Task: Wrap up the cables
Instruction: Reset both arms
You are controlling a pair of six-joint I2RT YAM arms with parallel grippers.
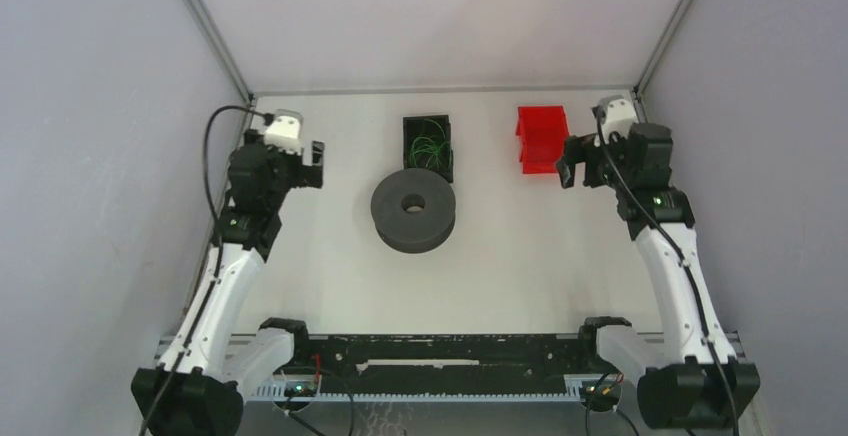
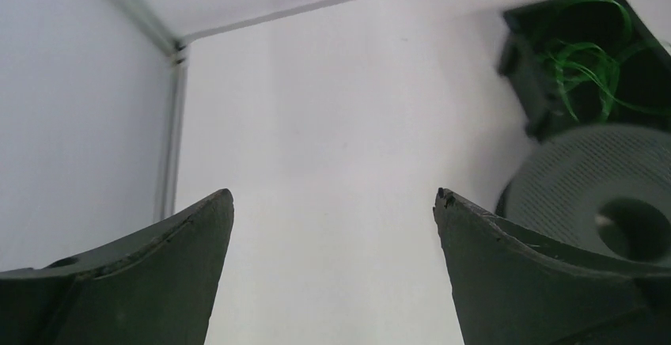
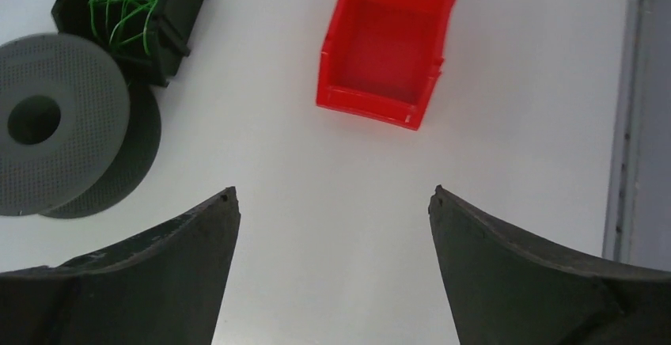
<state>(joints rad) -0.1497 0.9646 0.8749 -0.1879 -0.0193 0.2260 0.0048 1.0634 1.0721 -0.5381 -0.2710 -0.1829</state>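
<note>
1. Bench [image 1: 500,276]: white and carries everything. You have one arm raised at each side of the overhead frame.
2. Spool [image 1: 413,209]: grey, lying flat at centre frame.
3. Red bin [image 3: 368,100]: upper right of centre, looks empty, just beside the right pincer [image 3: 333,189].
4. Black bin [image 1: 407,146]: top centre, against the spool's upper edge.
5. Cables [image 1: 428,146]: thin green loops tangled inside the black bin. No single long axis, and no orange strand can be made out.
6. Both pincers are spread wide and hold nothing. The cables lie rightward of the left pincer [image 2: 334,193], and leftward of the right one, past the red bin. Judgement: your left arm is somewhat nearer, with an open path.
</note>
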